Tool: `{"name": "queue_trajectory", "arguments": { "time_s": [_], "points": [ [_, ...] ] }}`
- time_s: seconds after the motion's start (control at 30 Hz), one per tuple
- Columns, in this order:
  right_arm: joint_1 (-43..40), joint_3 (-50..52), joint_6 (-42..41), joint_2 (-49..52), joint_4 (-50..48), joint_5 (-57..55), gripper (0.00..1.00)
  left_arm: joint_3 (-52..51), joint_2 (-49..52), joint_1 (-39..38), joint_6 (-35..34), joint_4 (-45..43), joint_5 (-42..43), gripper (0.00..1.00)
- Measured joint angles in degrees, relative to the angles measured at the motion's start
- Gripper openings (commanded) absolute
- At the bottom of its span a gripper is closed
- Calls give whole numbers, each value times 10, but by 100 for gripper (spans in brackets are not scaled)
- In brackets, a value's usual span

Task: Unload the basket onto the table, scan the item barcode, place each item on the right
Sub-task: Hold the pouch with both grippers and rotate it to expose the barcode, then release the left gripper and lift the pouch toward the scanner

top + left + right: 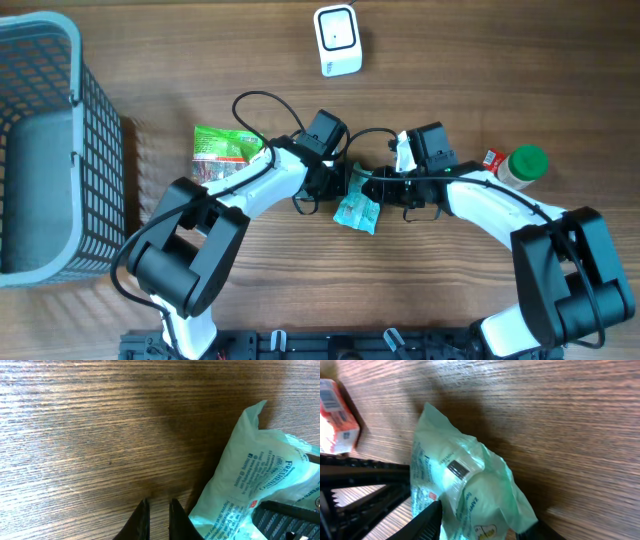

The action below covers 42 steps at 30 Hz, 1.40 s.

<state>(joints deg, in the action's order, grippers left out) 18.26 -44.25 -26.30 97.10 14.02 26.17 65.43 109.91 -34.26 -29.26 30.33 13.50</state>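
The item is a mint-green plastic packet (357,212) at the table's middle, between the two grippers. In the right wrist view the packet (470,495) fills the gap of my right gripper (482,527). Both jaws touch its sides, and its barcode (457,469) faces up on the near side. My left gripper (159,520) points at bare wood just left of the packet (250,485), its fingers (142,522) nearly together with nothing between them. The white scanner (338,40) stands at the back of the table, well beyond both grippers.
A grey wire basket (45,150) fills the left side. A green snack packet (225,145) lies left of the left arm. A green-lidded bottle (522,165) stands at the right. An orange-and-white box (335,415) lies near the right gripper.
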Motion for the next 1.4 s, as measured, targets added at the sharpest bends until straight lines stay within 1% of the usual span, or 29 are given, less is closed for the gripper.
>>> {"name": "queue_trajectory", "arguments": {
  "time_s": [0.07, 0.13, 0.17, 0.2, 0.33, 0.5, 0.63, 0.67, 0.7, 0.83, 0.93, 0.97, 1.03, 1.13, 1.17, 1.2, 1.23, 1.27, 1.3, 1.33, 1.4],
  "points": [
    [0, 2, -6, 0, -4, 3, 46, 0, 0, 0, 0, 0, 0, 10],
    [0, 3, -10, 0, -6, 4, 35, 0, 0, 0, 0, 0, 0, 8],
    [0, 3, -14, 0, -7, 4, 32, 0, 0, 0, 0, 0, 0, 4],
    [0, 4, -15, 0, -9, 4, 27, 0, 0, 0, 0, 0, 0, 4],
    [0, 6, -21, 0, -16, 18, 14, 0, 0, -1, 0, 0, -2, 4],
    [-1, 6, -17, -2, -18, 25, 12, 0, 0, -2, 9, 6, -2, 4],
    [0, 9, 3, -19, -12, 18, 9, 0, -23, 8, 21, 46, -34, 4],
    [0, 12, 8, -29, -10, 16, 6, 0, -41, 15, 22, 56, -50, 4],
    [0, 12, 13, -33, -10, 12, 4, 0, -66, 25, 24, 62, -66, 4],
    [-9, 16, 23, -108, -8, 7, 4, 3, -179, 63, 26, 70, -122, 5],
    [-16, 16, 37, -159, -8, 5, 4, 6, -262, 96, 30, 70, -169, 16],
    [-16, 16, 44, -171, -7, 5, 4, 7, -281, 106, 33, 71, -180, 18],
    [-16, 14, 66, -200, 12, 2, 4, 10, -319, 130, 38, 70, -209, 27],
    [-16, -5, 85, -232, 76, -26, 4, 10, -346, 163, 51, 73, -236, 29],
    [-16, -19, 92, -239, 109, -38, 4, 10, -349, 176, 52, 73, -244, 32],
    [-16, -31, 98, -243, 129, -45, 4, 10, -350, 186, 52, 73, -250, 37],
    [-16, -53, 106, -245, 158, -55, 4, 10, -350, 202, 55, 74, -255, 52],
    [-16, -76, 114, -245, 179, -63, 4, 10, -349, 218, 57, 75, -259, 74],
    [-16, -96, 118, -245, 196, -69, 4, 10, -349, 226, 60, 75, -261, 100],
    [-16, -137, 128, -246, 218, -80, 4, 10, -349, 242, 61, 75, -265, 100],
    [-16, -167, 134, -249, 226, -87, 4, 10, -349, 268, 62, 75, -272, 100]
  ]
}}
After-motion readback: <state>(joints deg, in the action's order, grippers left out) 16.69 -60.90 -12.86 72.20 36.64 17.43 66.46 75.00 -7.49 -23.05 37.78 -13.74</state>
